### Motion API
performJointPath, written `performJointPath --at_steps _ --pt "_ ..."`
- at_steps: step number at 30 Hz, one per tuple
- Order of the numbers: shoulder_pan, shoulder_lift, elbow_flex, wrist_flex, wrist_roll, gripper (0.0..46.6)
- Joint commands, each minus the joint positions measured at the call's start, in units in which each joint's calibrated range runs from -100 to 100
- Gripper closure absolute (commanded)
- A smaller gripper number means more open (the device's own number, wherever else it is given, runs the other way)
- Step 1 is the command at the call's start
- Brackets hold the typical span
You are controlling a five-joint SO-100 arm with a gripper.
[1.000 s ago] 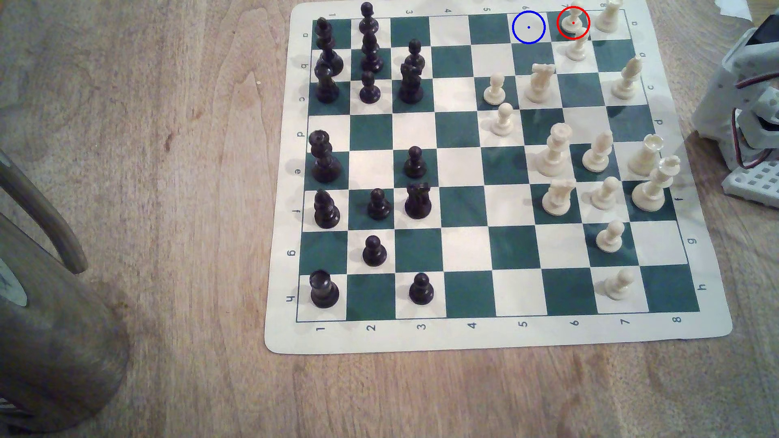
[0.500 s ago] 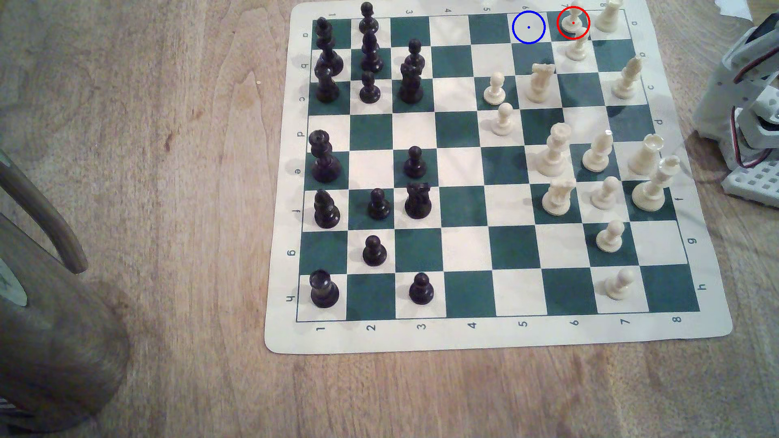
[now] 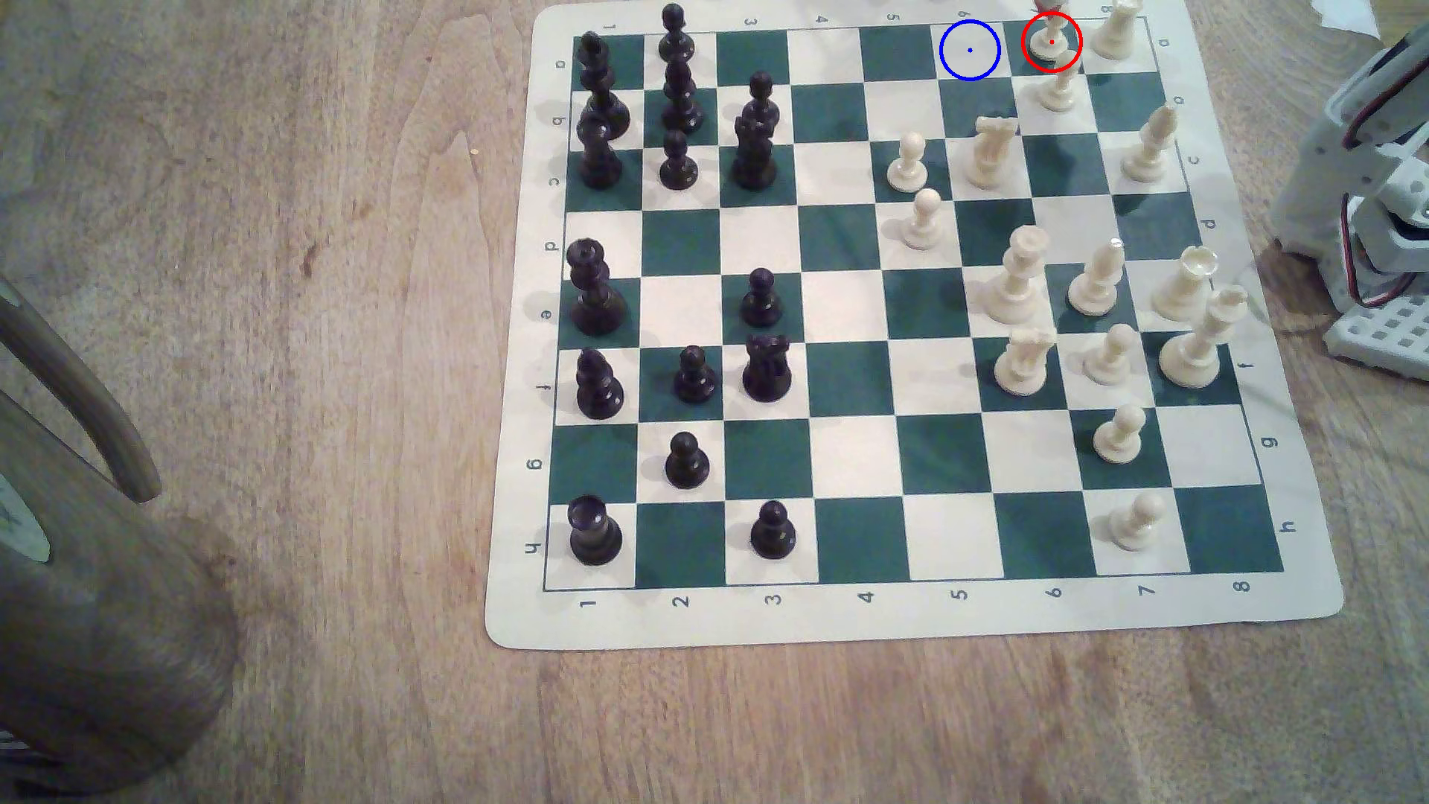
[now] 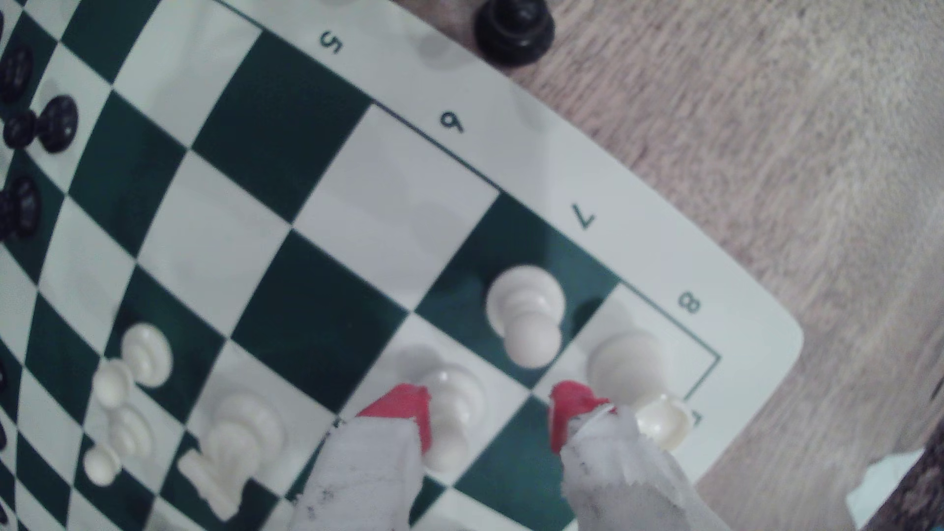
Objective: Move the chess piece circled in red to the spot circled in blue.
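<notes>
- The small cream-white plastic pawn [image 3: 1050, 42] [image 4: 526, 316] is standing upright on the red-ringed dark green square.
- The blue-ringed cream-white board square [image 3: 970, 50] [image 4: 403, 204] is lying just beside that pawn, unoccupied.
- The red-tipped, white-wrapped gripper [image 4: 488, 411] is hovering near that pawn, fingers partly open, gripping nothing.

The tool [image 4: 490, 413] hung with its two white-wrapped, red-tipped fingers [image 4: 403, 408] only partly open, nothing between them. The white arm [image 3: 1369, 178] rose folded at the exterior view's right edge.
</notes>
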Motion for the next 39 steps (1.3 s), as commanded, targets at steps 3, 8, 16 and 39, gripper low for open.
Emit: performJointPath --at_steps 3,8,16,39 --pt "1.23 0.4 -3.65 -1.8 0.54 31.3" --pt "2.01 2.61 -3.29 -3.77 0.59 32.3" --pt "2.24 4.48 -3.01 -5.49 0.68 32.1" --pt "1.93 5.75 2.7 -7.62 1.86 31.6"
